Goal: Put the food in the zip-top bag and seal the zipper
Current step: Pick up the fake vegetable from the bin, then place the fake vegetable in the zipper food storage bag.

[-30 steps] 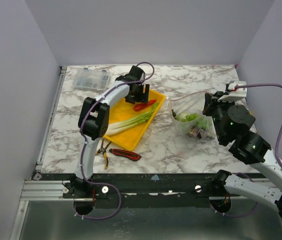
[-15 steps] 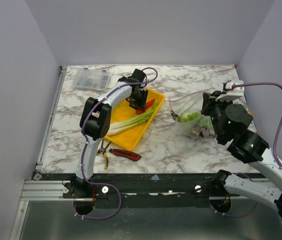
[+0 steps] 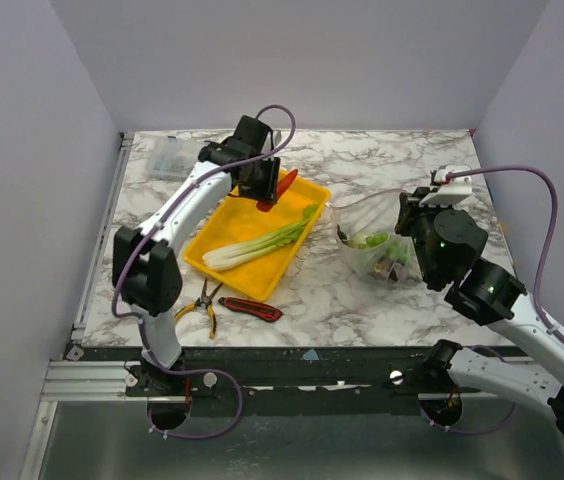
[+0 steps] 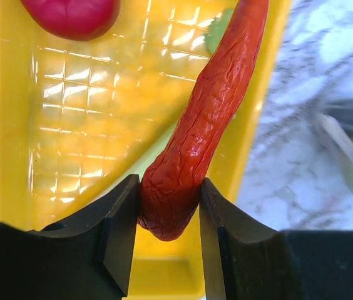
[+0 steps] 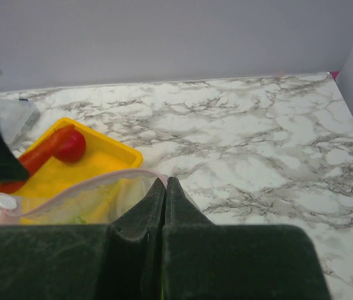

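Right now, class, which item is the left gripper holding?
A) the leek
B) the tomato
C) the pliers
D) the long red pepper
D: the left wrist view shows the long red pepper pinched between the fingers of the left gripper above the yellow tray, while the tomato lies in the tray, untouched.

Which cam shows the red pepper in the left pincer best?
Left wrist. The red pepper fills the frame, its lower end clamped in the left pincer above the yellow tray. Top external shows only a small red sliver at that pincer. Right wrist catches it small at the left edge, beside the tomato.
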